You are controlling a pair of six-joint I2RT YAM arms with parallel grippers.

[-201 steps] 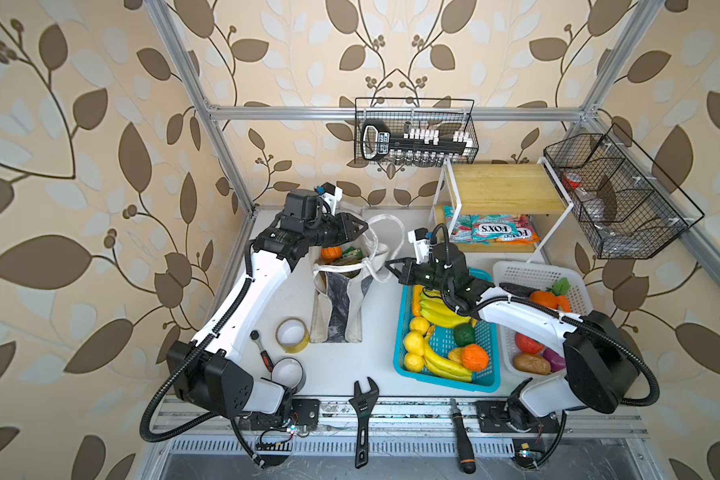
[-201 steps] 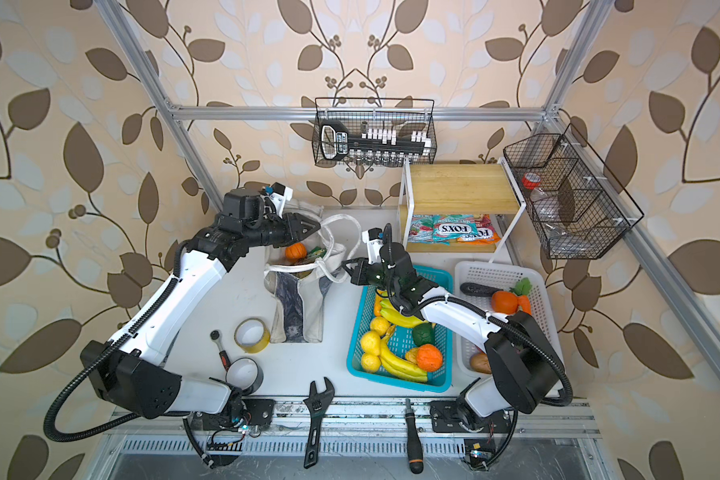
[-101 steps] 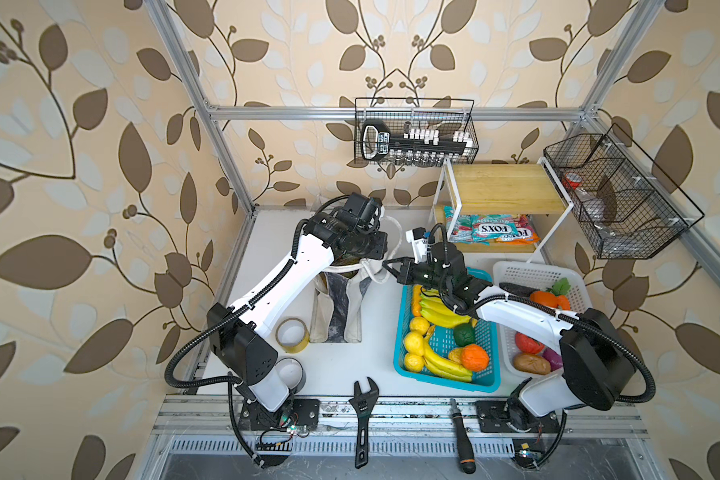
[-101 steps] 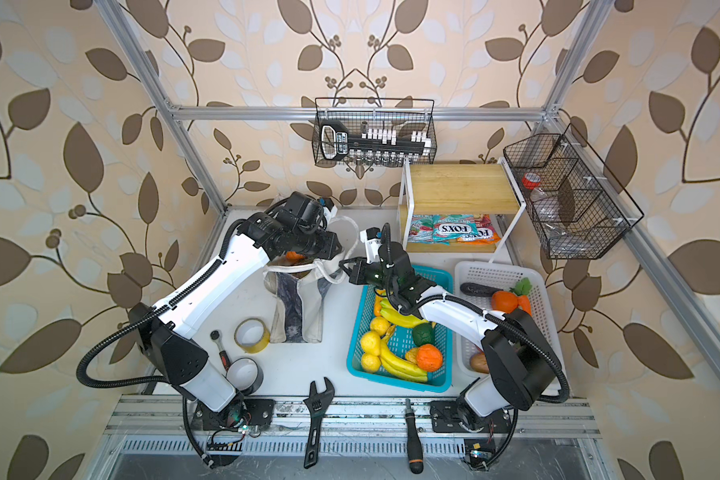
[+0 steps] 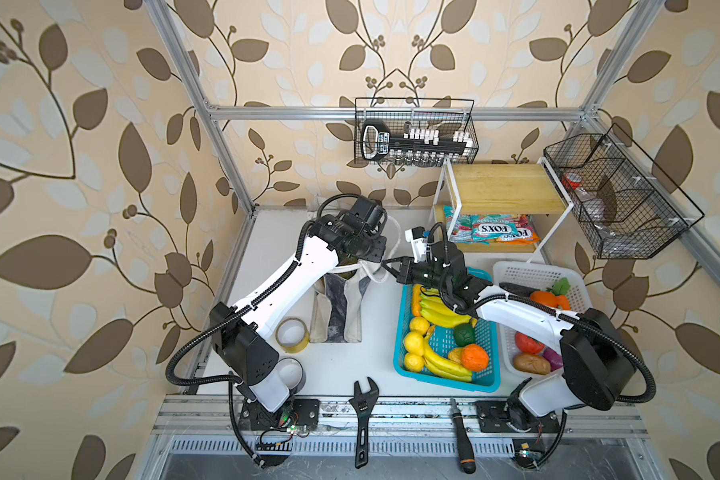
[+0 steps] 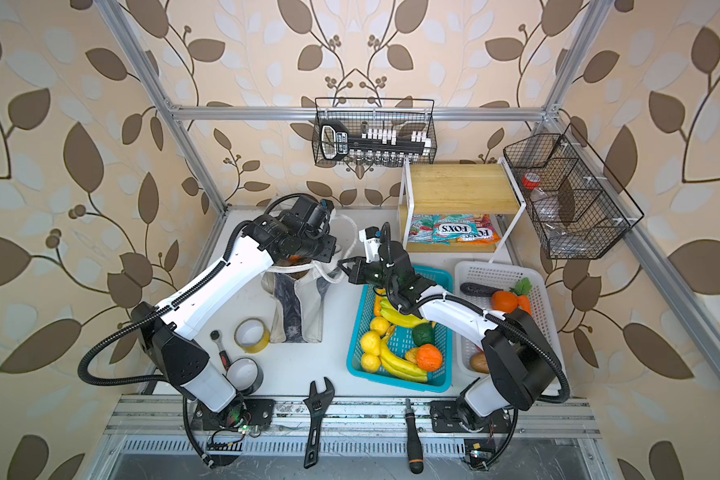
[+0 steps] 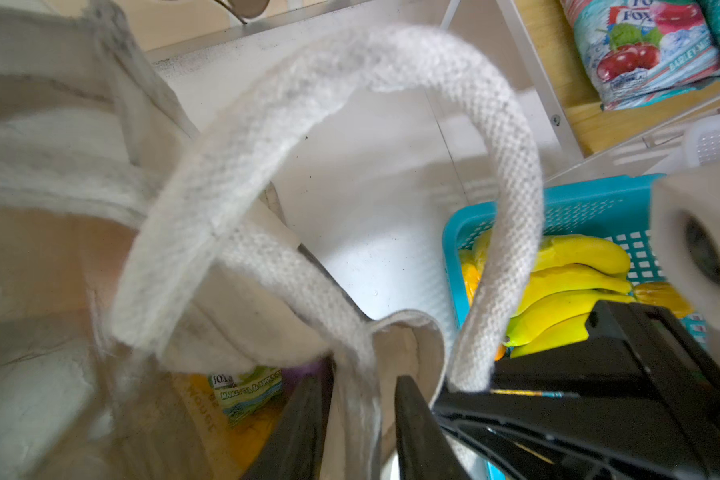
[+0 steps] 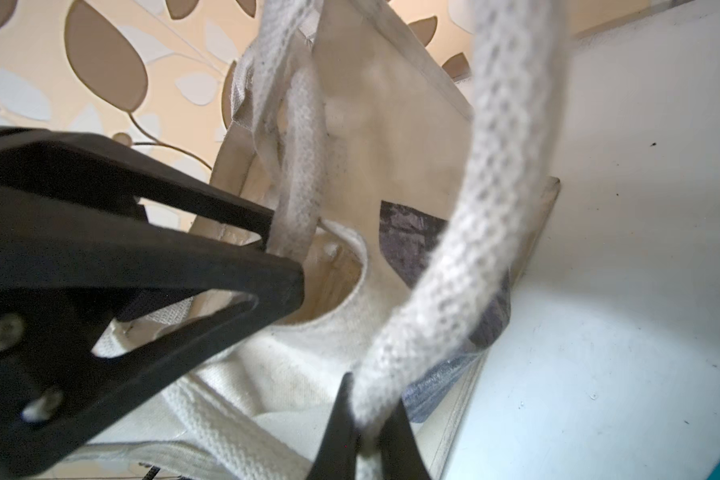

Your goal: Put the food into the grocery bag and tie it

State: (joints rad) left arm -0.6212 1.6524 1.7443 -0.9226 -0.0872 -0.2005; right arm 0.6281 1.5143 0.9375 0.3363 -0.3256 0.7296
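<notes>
Bag handle (image 8: 474, 232) between right jaws

Off-white/grey-print bag (image 5: 352, 320), teal basket (image 5: 445, 379), yel. bananas (image 5: 441, 311)

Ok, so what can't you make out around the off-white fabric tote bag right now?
Most contents of the off-white fabric tote: left arm mostly covers its mouth in both top views; the left wrist view shows little beyond a green snack packet.
Whether left gripper and right gripper pinch the same white woven handle: straps cross, blurred, in wrist views.
Contents of black wire side basket: too small.
</notes>
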